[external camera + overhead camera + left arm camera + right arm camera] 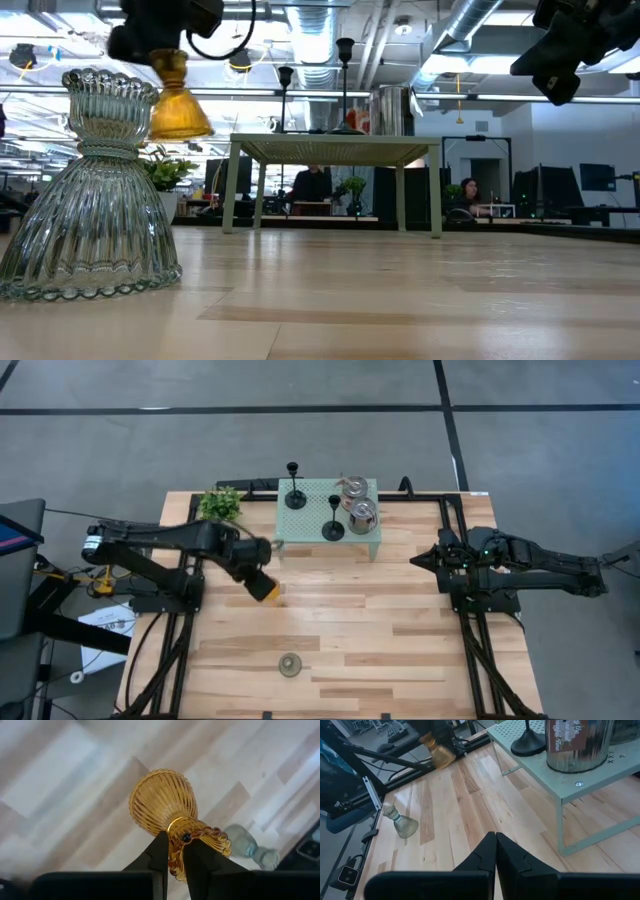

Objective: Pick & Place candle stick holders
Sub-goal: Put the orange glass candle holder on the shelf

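Note:
My left gripper (256,572) is shut on the amber glass holder (267,588) and holds it in the air over the table's left middle, to the near left of the pale green stand (372,546). Two black stemmed holders (294,486) (333,520) and two silvery jar-like holders (352,488) (362,516) stand on the stand's top. The pale green glass holder (290,664) stands on its flared base near the table's near edge. My right gripper (495,837) is shut and empty, above the table to the right of the stand. My left gripper pinches the amber holder's narrow upper end, at the beaded rim (186,839), between its two fingers (160,855). The fingers come from above, pointing down. The holder hangs below them, its flared ribbed base (180,115) downward, lifted clear of the table.
A small green potted plant (220,503) stands at the far left beside the stand. The stand's thin legs (230,185) rise from the table at the far middle. Bare wooden table top (380,640) lies between the stand and the near edge.

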Action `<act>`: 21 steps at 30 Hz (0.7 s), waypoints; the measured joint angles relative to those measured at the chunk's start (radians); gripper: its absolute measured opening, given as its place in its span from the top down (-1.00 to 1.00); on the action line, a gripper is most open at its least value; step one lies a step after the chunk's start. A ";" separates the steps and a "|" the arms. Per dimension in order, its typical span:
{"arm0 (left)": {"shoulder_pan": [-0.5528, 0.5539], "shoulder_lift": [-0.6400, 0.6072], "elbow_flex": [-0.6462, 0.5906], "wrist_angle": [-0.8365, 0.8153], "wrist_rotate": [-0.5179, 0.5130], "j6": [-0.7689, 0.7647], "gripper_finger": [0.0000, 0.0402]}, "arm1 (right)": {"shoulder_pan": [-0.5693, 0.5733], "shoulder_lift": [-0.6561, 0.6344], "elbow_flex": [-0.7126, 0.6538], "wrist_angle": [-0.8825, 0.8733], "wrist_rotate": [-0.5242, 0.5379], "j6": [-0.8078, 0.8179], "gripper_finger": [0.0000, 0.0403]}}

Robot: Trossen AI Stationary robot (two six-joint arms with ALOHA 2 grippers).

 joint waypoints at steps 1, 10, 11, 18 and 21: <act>0.027 0.000 0.019 -0.019 -0.004 0.018 0.83 | 0.000 0.000 0.000 0.000 0.000 0.000 1.00; 0.255 0.003 0.198 -0.095 -0.009 0.194 0.83 | 0.000 0.000 0.000 0.000 0.000 0.000 1.00; 0.275 0.010 0.222 -0.096 -0.010 0.212 0.83 | 0.000 0.000 0.000 0.000 0.000 0.000 1.00; 0.384 0.119 0.401 -0.101 -0.021 0.370 0.83 | 0.000 0.000 0.000 0.000 0.000 0.000 1.00; 0.418 0.197 0.470 -0.127 -0.020 0.448 0.83 | 0.000 0.000 0.000 0.000 0.000 0.000 1.00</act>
